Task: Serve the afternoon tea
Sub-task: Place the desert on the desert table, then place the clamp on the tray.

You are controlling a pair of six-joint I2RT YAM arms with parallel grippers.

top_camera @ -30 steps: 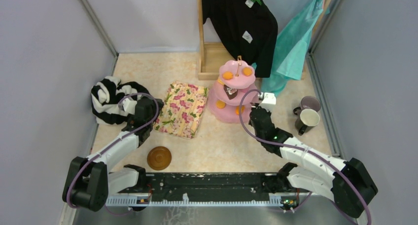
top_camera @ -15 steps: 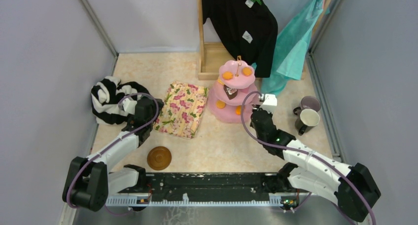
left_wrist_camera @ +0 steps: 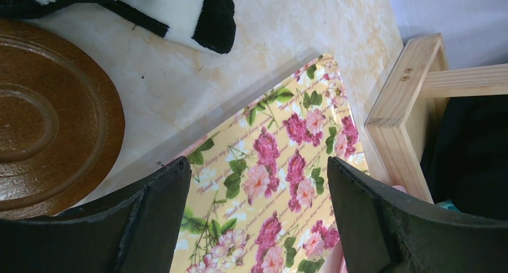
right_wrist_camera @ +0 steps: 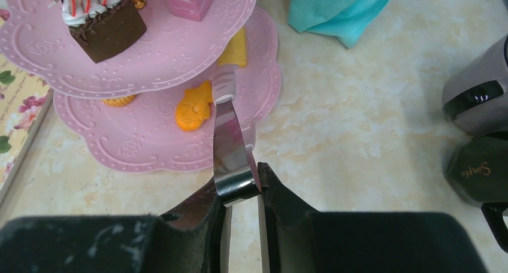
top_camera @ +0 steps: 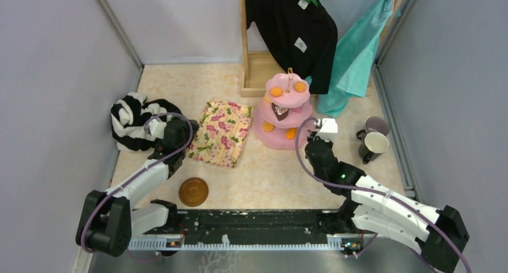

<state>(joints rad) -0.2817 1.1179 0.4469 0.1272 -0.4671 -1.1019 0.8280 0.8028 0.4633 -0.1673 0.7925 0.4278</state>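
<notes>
The pink three-tier cake stand [top_camera: 281, 114] stands mid-table with small orange pastries on it. In the right wrist view its lower tier [right_wrist_camera: 150, 159] carries an orange fish-shaped pastry [right_wrist_camera: 193, 108] and a yellow one [right_wrist_camera: 235, 48], and a brown cake [right_wrist_camera: 108, 21] sits on the tier above. My right gripper [right_wrist_camera: 242, 177] is shut on shiny metal tongs [right_wrist_camera: 230, 144], whose tip hangs just right of the orange pastry. The lilac mug [top_camera: 376, 126] and the cream mug [top_camera: 374, 144] stand at the right. My left gripper [left_wrist_camera: 259, 171] is open over the floral board [left_wrist_camera: 269, 183], beside a brown saucer [left_wrist_camera: 48, 117].
A brown saucer [top_camera: 193, 191] lies near the front edge. The striped garment [top_camera: 135, 120] is bunched at the far left. A wooden rack [top_camera: 254, 69] with a black top and a teal cloth [top_camera: 353, 51] stands at the back. Grey walls close in both sides.
My right arm has drawn slightly back and to the right of the cake stand, still holding the tongs. The left arm has not moved.
</notes>
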